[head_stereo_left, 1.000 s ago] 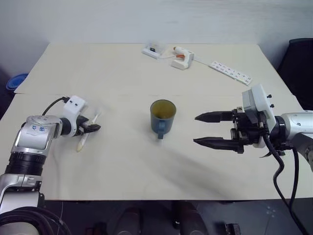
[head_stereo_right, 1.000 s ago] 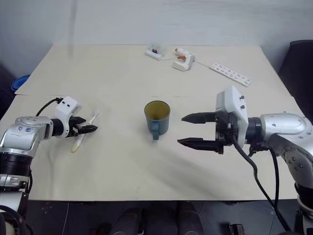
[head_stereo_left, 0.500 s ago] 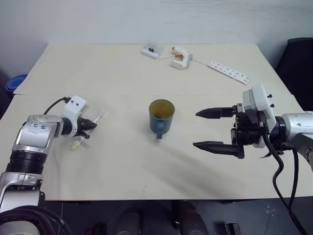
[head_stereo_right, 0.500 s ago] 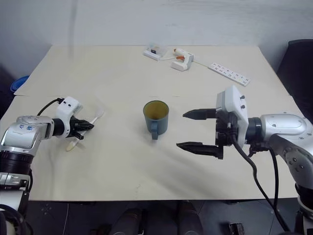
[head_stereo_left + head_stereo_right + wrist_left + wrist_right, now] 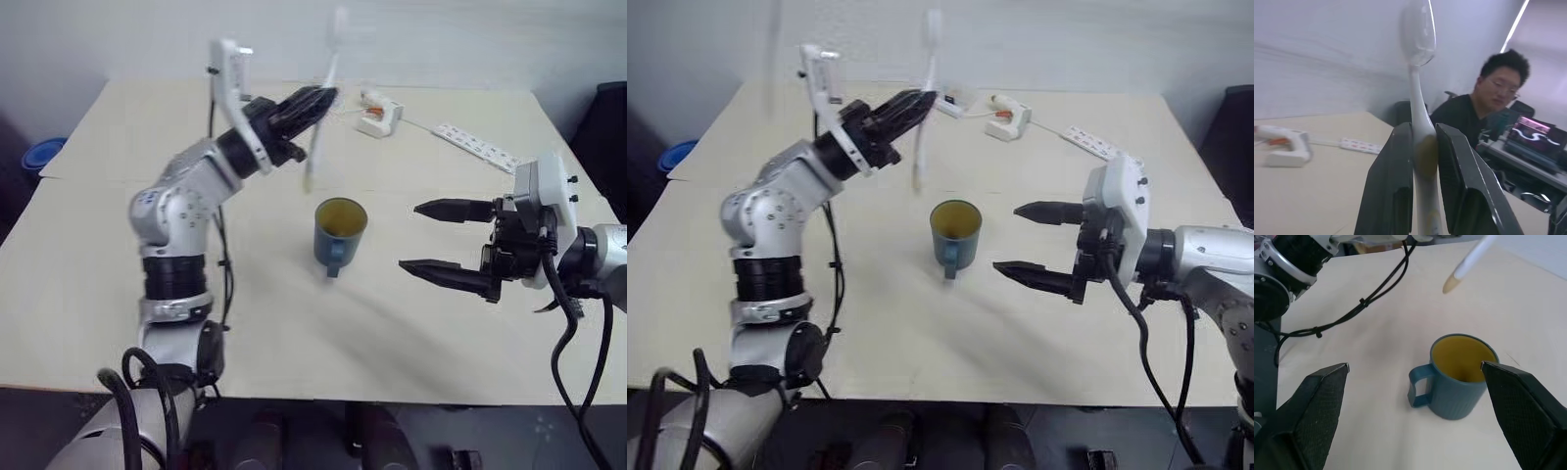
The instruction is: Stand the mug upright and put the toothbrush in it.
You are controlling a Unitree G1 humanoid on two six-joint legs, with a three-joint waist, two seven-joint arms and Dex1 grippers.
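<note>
My left hand (image 5: pixel 318 98) is clamped on the toothbrush (image 5: pixel 323 93), holding it nearly upright in the air above and behind the mug (image 5: pixel 339 233). The mug stands upright mid-tabletop (image 5: pixel 294 323), handle toward me. My right hand (image 5: pixel 431 238) hangs spread wide just beside the mug, grasping nothing.

Both eye views look forward and down from the head over the counter (image 5: pixel 294 313), sharing the mug (image 5: pixel 339 231) and both arms. The left wrist view looks along its pincer (image 5: pixel 1420 147) toward a seated person (image 5: pixel 1484 107). The right wrist view looks closely down on the mug.
</note>
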